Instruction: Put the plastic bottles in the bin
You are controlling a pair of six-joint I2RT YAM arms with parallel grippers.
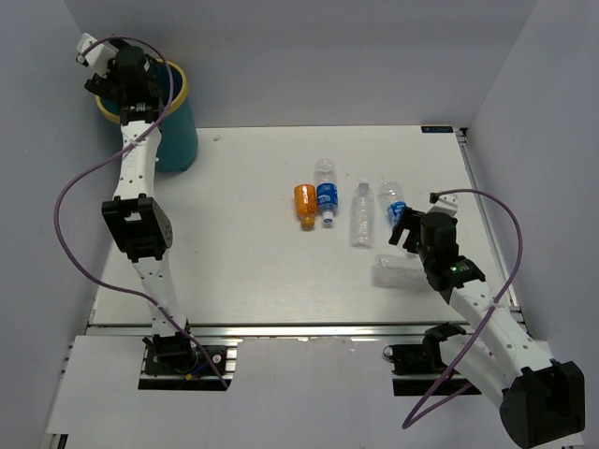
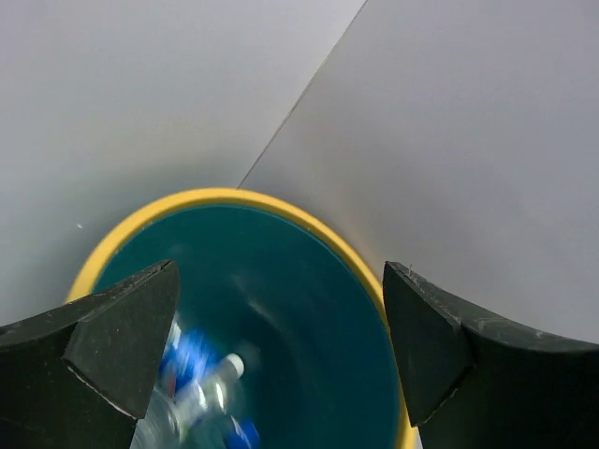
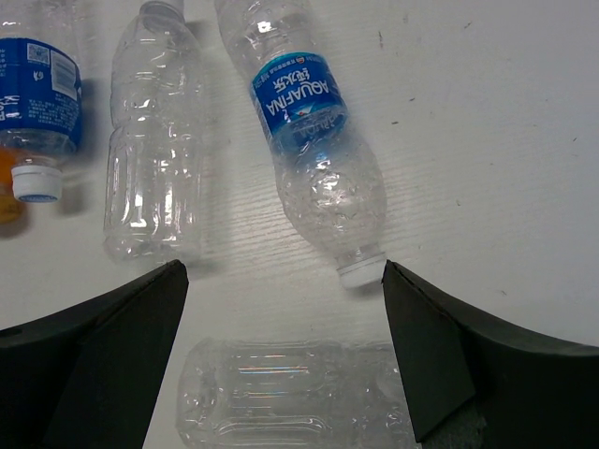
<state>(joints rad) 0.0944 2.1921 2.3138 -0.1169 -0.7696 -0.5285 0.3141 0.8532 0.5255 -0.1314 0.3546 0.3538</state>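
The teal bin (image 1: 180,131) with a yellow rim stands at the far left corner. My left gripper (image 1: 126,79) hangs over its mouth, open and empty (image 2: 279,271). Blurred clear bottles with blue labels (image 2: 197,388) lie inside the bin (image 2: 215,197). On the table lie an orange bottle (image 1: 305,204), a blue-labelled bottle (image 1: 326,194), a clear unlabelled one (image 1: 362,215) and another blue-labelled one (image 1: 392,195). A larger clear bottle (image 1: 393,272) lies crosswise nearer me. My right gripper (image 1: 409,229) is open above it (image 3: 284,271), with nothing between the fingers and the Aquafina bottle (image 3: 309,131) just beyond.
Grey walls enclose the table on the left, back and right. The bin stands tight in the left back corner. The left arm's purple cable (image 1: 75,187) loops out beside the table's left edge.
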